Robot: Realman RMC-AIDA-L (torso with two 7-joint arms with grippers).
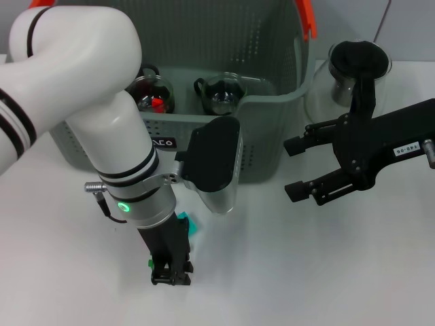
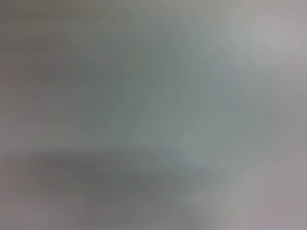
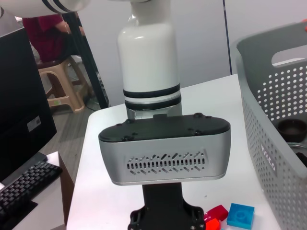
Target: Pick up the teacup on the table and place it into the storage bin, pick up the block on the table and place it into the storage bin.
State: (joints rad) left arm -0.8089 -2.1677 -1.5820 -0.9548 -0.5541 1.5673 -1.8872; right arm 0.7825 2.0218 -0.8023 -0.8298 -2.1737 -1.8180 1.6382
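Near the table's [image 1: 306,272] front edge, your left gripper [image 1: 170,275] points straight down, touching the surface beside a teal block [image 1: 191,224]; whether its fingers are apart, you cannot tell. Glass teacups [image 1: 221,93] already sit inside the storage bin [image 1: 272,102] behind. The block step seems underway; next, release the green block on the table. Your right gripper [image 1: 297,168] hovers spread wide beside the bin.

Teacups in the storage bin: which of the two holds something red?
The left teacup in the storage bin shows red inside; the right teacup beside it shows none.
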